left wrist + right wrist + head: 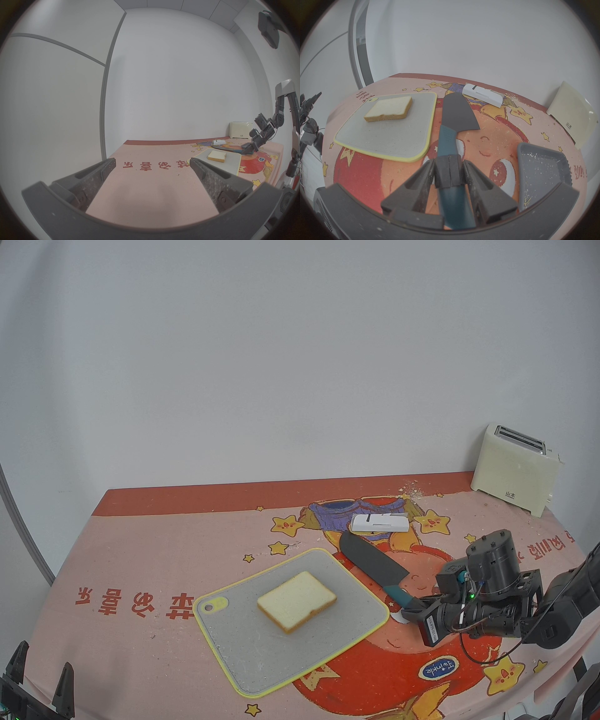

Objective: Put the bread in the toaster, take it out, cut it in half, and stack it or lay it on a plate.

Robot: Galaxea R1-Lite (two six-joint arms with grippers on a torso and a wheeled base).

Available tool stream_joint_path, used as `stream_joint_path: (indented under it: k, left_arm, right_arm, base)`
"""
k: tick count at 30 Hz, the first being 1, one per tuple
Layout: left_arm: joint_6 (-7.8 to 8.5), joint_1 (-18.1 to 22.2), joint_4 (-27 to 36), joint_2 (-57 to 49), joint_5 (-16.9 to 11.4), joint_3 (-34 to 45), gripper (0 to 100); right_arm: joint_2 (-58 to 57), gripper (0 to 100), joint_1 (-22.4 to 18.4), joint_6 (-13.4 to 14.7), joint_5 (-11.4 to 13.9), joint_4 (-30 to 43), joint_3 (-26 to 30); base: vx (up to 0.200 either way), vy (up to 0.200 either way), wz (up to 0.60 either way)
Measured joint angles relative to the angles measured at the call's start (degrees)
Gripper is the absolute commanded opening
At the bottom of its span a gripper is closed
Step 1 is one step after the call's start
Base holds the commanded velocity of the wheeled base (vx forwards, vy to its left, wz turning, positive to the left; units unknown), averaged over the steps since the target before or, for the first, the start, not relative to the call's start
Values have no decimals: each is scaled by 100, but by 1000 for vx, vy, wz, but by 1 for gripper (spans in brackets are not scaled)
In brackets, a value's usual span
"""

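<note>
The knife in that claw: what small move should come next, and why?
Probably lift the knife and carry it over the bread. The right gripper is shut on its handle, the blade lies beside the cutting board, and the slice on the board is uncut.

The left half of the table [144, 552] is bare cloth, an open way in from the near-left corner, where the left gripper [152, 162] sits with fingers spread. The cutting board [250, 652] takes the middle, the bread [296, 600] flat on it with open air above. Just right of the board the knife [373, 560] lies aslant, its handle pinched by the right gripper [414, 614], which crowds the near right. A white case [380, 524] lies beyond the blade tip. The toaster [516, 469] walls off the far-right corner.
</note>
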Motion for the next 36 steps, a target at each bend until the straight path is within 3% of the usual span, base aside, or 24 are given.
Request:
stream_joint_path:
  k: [4,5,8,9,15,20,29,36]
  left_arm:
    - [0,2,0,0,0,0,100]
    - [0,2,0,0,0,0,100]
    - [0,2,0,0,0,0,100]
    - [0,0,0,0,2,0,100]
    - [23,-4,0,0,-9,0,100]
    - [51,-4,-2,0,-24,0,100]
    - [46,-11,-2,0,-41,0,100]
    - [40,-9,-2,0,-44,0,100]
  right_arm:
    - [-90,0,11,143,34,5,-1]
    - [-184,0,24,394,107,-6,-12]
    - [-229,0,33,534,168,-4,-12]
    - [-396,0,101,964,468,-9,-11]
    - [-545,0,240,1749,785,-11,16]
    - [-636,0,315,2204,1111,-24,21]
    - [-734,0,300,2883,1196,-26,16]
    - [-755,0,312,3184,1207,-37,2]
  base:
    - [0,0,0]
    - [0,0,0]
    - [0,0,0]
    - [0,0,0]
    - [0,0,0]
    - [0,0,0]
    - [0,0,0]
    - [0,0,0]
